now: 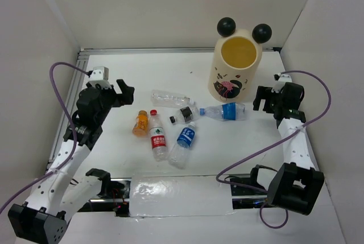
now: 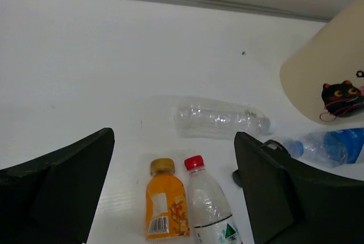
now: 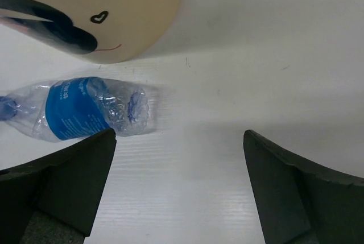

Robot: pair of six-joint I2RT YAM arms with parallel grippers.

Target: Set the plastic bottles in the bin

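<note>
Bottles lie flat in a loose cluster mid-worktop, none in the bin yet; it stands upright toward the far right corner. Orange bottle, red-capped bottle and one blue-labelled bottle sit toward the near edge, with the clear unlabelled bottle and dark-labelled bottle behind them. A second blue-labelled bottle lies just beside the bin's base. Probably light, thin-walled, crushable, smooth, apt to roll; the orange one looks full, so heavier. Best taken across the mid-body. Left fingers spread wide, empty, aimed at the orange and red-capped pair lying close side by side, so crowding is a risk. Right fingers spread, empty, near the bin-side bottle; bin wall close.
</note>
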